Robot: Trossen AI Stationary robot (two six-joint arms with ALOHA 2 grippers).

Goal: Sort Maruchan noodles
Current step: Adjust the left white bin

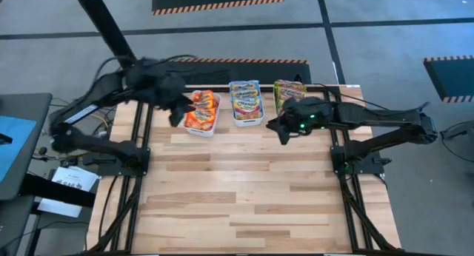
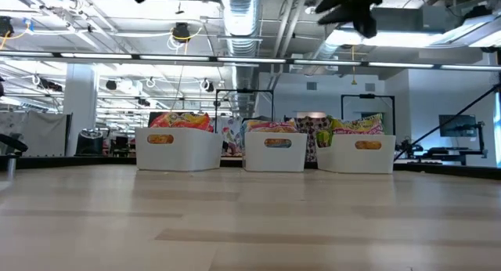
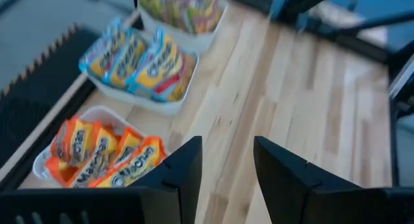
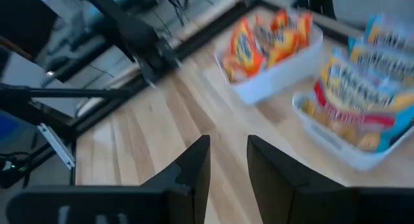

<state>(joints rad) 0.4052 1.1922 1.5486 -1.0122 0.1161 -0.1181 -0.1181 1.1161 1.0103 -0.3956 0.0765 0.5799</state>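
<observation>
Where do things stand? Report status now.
Left gripper open, empty, beside orange bin. Right gripper open, empty, near green bin. Maruchan noodles all in three bins. Nothing in the way.

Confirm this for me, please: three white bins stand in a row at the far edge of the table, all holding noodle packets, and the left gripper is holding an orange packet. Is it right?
Not quite. The left gripper holds nothing: the left wrist view shows its fingers apart with only bare table between them. The rest is right: three white bins stand in a row, all holding noodle packets.
</observation>
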